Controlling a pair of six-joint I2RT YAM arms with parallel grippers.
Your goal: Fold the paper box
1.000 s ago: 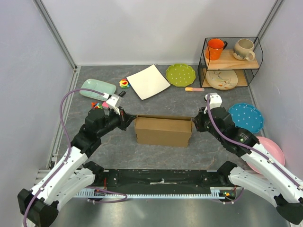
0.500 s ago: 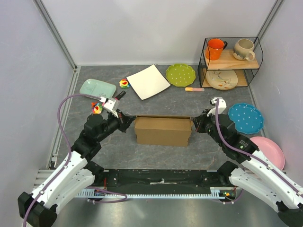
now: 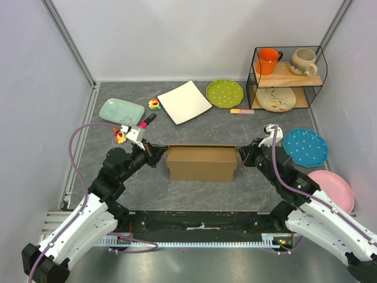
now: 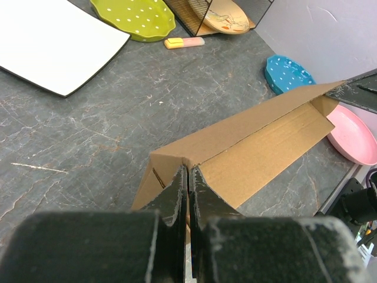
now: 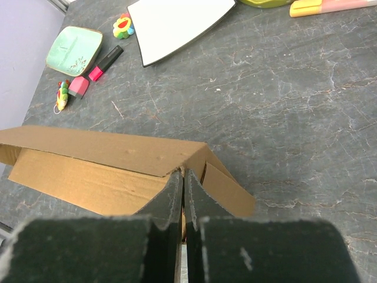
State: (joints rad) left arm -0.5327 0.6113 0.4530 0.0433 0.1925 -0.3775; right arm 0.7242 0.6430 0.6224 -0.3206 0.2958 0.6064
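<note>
Mid-fold: left gripper (image 3: 157, 154) and right gripper (image 3: 242, 157) jaws each pinch an end wall of the paper box (image 3: 202, 164). Next move likely has the right gripper let go of its end while the left stays shut.

A black wire rack (image 3: 288, 75) with two wooden shelves stands at the back. A dark grey, marble-veined tabletop (image 3: 224, 127) spreads left of it and toward me. Plain pale walls (image 3: 194, 35) rise behind and beside the rack, framed by aluminium posts (image 3: 69, 42). The light is soft and even.
</note>
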